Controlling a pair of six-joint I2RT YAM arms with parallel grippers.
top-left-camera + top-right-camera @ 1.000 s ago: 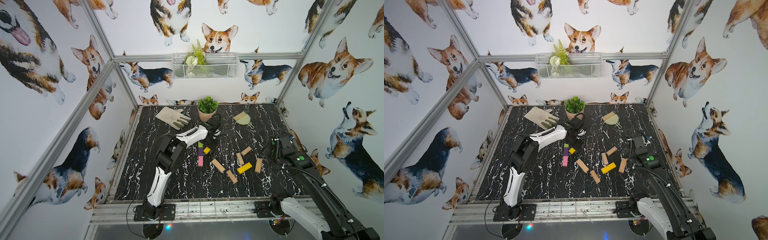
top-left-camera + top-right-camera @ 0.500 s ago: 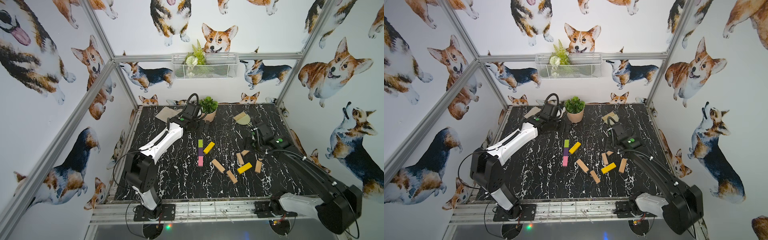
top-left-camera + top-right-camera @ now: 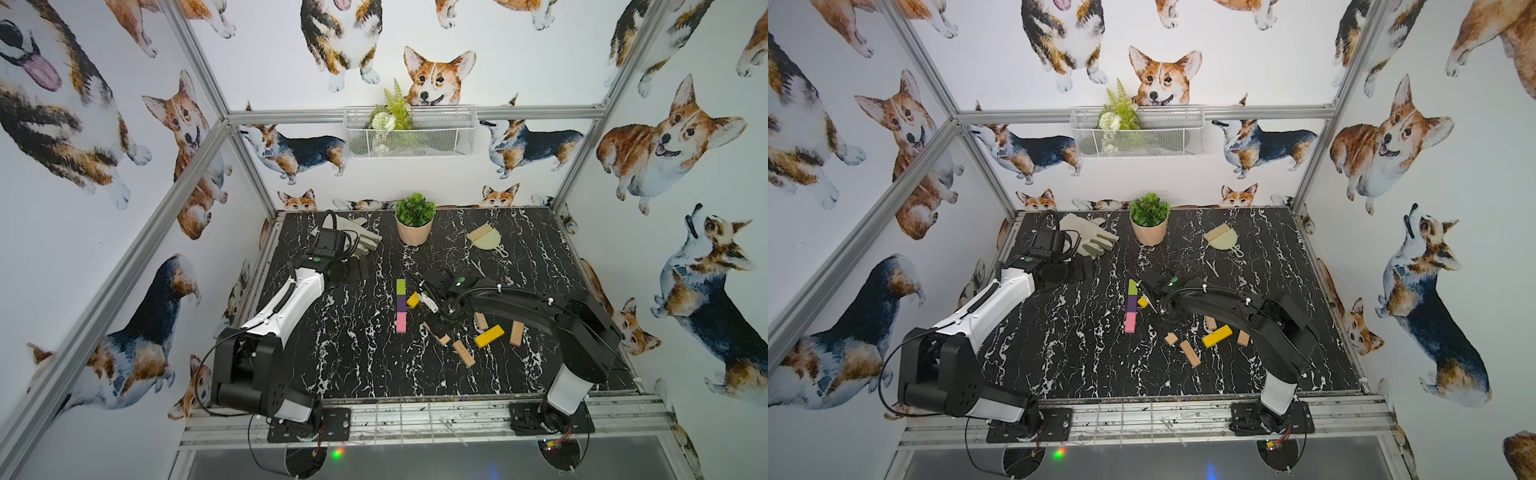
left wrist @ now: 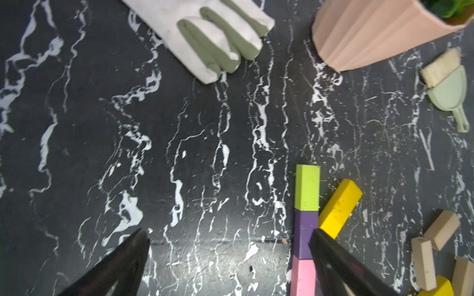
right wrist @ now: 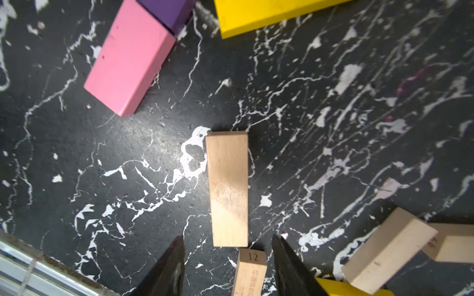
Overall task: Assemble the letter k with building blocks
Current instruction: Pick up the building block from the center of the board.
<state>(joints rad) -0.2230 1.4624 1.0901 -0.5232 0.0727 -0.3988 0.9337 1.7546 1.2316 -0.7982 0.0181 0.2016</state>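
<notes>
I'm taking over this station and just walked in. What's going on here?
The robot is laying out a letter K from blocks. A green block, purple block and pink block lie end to end as the stem; a yellow block slants off it as the upper stroke. The right gripper hangs open over a tan block, probably the next pick. The left gripper is open and empty, over by the glove. Nearby lie spare blocks.

Both top views: high at front, angled down on whole bench. Wrist views: close, sharing pink block.
</notes>
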